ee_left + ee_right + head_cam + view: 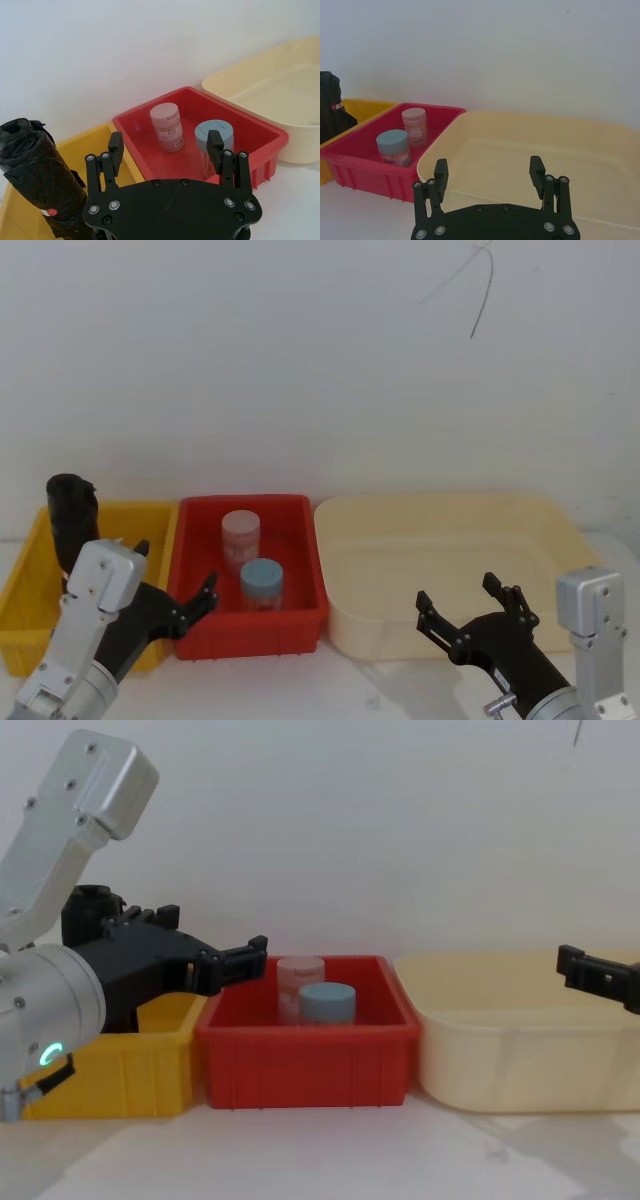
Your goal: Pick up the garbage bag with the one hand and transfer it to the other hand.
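Three bins [20,585] [250,503] [430,503], two jars [241,530] [261,583], two hands [175,567] [456,590], one black roll [15,129] [50,180]

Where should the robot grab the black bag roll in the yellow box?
Probably the top part poking above the yellow bin, from the front with the open left gripper, fingers either side. The garbage bag stands nearly upright, its lower part hidden by the wall.

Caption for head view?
Left gripper and right gripper hover with jaws open; garbage bag stands in the yellow bin.
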